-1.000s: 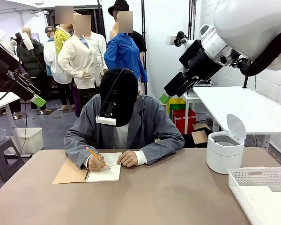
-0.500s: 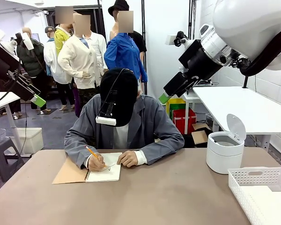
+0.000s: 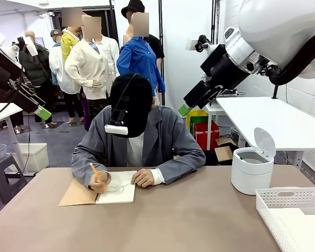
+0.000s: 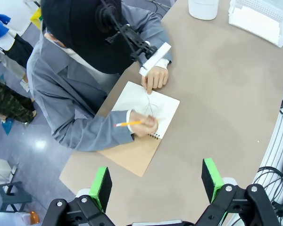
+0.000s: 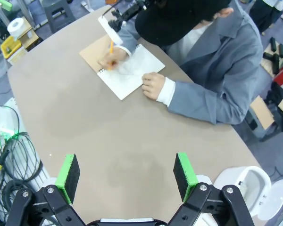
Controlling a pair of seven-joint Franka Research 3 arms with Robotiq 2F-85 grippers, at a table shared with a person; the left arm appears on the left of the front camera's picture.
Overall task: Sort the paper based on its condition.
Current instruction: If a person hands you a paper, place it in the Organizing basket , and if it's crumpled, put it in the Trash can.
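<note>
A person at the far side draws with a yellow pencil (image 3: 94, 171) on the white paper (image 3: 119, 193) of an open spiral notebook, its brown cover (image 3: 77, 194) folded out to the left. The other hand (image 3: 143, 178) rests on the page. The same sheet (image 4: 147, 106) lies far below my left gripper (image 4: 155, 182), which is open and high above the table. My right gripper (image 5: 126, 173) is open too, raised over the tabletop, with the sheet (image 5: 129, 70) well beyond its fingers. In the front view both arms hang high at the sides, left gripper (image 3: 41, 112) and right gripper (image 3: 185, 108).
A white bin with its lid flipped up (image 3: 252, 169) stands at the right of the brown table (image 3: 189, 220). A white slotted basket (image 3: 293, 215) sits at the near right corner. Cables (image 5: 9, 155) hang past the table's edge.
The person's pencil hand has slid left across the page and the head has lifted slightly. Both arms have stayed still.
</note>
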